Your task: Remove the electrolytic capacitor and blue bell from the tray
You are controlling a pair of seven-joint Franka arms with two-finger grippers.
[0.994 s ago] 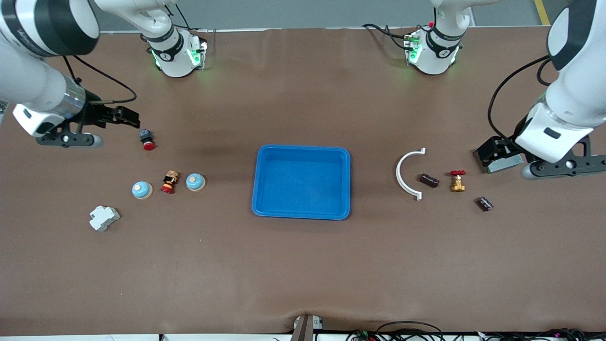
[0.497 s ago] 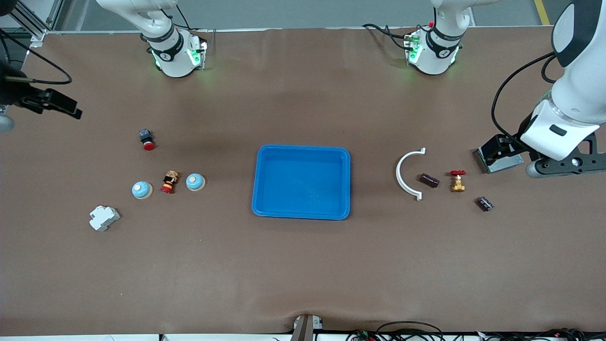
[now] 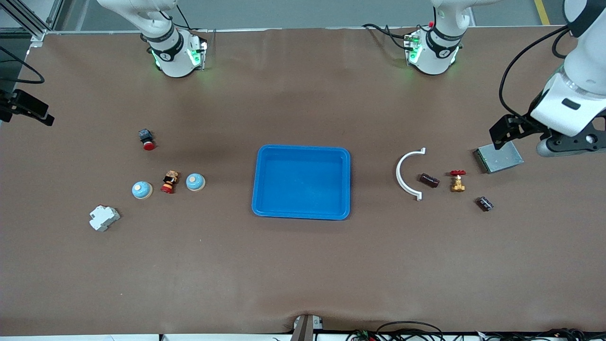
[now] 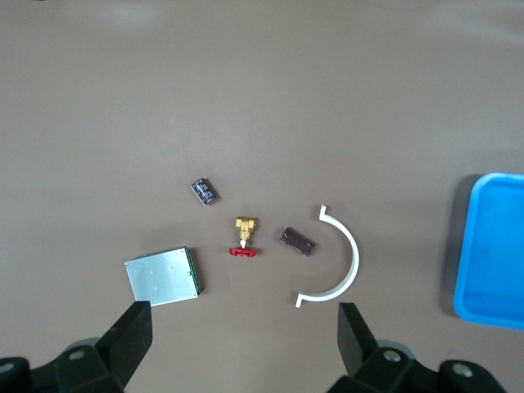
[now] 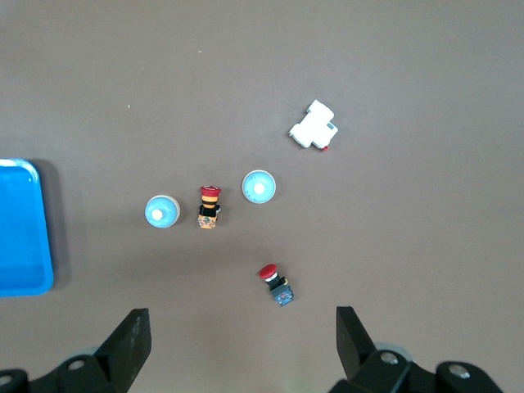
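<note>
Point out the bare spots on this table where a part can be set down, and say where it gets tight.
Bare: the wide strip nearer the front camera than the blue tray, and the stretch between the tray and the two robot bases. Tight: the blue bells flanking the striped button, and the white arc, brown capacitor and brass valve in a row.

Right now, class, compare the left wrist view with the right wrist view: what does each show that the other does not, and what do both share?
Only the left wrist view shows the white curved plastic arc, the brass valve with a red handle, two small dark brown capacitors and the flat grey metal box.

Only the right wrist view shows two round light-blue bells, the red-capped orange button, the red-capped dark button and the white plastic breaker.

Both share the blue plastic tray, the brown table and an open claw.
</note>
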